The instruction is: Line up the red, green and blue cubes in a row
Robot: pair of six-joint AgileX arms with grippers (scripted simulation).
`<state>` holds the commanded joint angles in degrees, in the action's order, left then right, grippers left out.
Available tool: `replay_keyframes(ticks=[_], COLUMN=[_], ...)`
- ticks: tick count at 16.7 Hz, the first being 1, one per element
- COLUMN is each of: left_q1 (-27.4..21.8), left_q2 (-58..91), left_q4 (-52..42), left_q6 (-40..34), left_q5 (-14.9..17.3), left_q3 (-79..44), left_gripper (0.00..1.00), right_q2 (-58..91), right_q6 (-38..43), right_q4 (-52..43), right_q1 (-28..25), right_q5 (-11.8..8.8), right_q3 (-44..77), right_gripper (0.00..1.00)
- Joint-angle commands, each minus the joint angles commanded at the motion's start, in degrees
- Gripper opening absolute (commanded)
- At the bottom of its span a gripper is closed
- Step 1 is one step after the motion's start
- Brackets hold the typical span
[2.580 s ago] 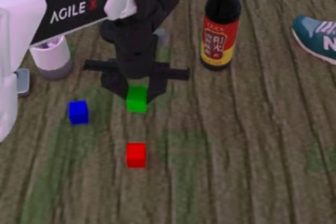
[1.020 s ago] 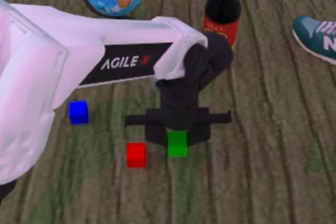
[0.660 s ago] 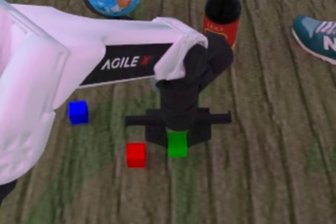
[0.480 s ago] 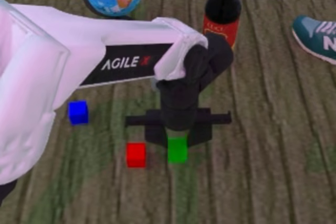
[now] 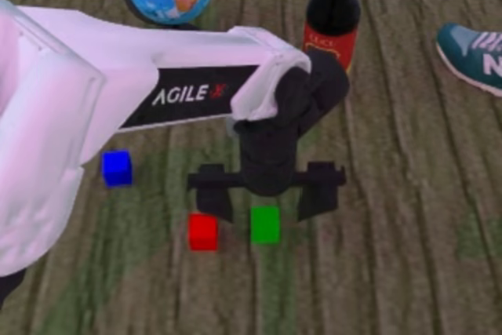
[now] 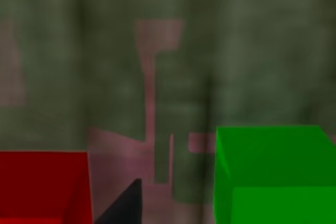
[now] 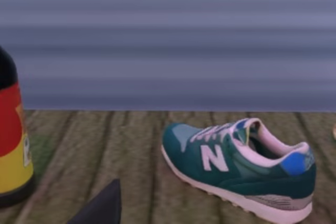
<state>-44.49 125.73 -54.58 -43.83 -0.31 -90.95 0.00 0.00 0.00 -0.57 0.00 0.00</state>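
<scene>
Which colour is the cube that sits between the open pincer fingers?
Green cube; the top view shows it best.

The left arm (image 5: 118, 107) is clad in glossy white shells, and a black panel lettered "AGILE X" in white, its X tinged red, is set along the forearm. A matt black wrist and a black crossbar with two blocky black fingers (image 5: 318, 194) are fitted.

Left arm across the table from the left, its pincer (image 5: 267, 194) spread wide, pointing down.
</scene>
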Motion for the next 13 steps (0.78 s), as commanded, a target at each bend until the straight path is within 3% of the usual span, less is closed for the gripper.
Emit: replay_keyframes(ticks=[8,13], left_q1=[0.1,0.8], left_q2=[-0.2,-2.9], left_q4=[-1.0,-11.2], left_q6=[0.0,-0.3], left_q5=[0.0,-0.1], left_q3=[-0.9,-7.6], left_gripper=[1.00,1.00], right_q2=[0.0,0.0], right_q6=[0.0,0.0], right_q4=[0.0,0.0], right_q1=[0.0,0.0], right_q5=[0.0,0.0], right_q3=[0.0,0.0], right_gripper=[1.00,1.00])
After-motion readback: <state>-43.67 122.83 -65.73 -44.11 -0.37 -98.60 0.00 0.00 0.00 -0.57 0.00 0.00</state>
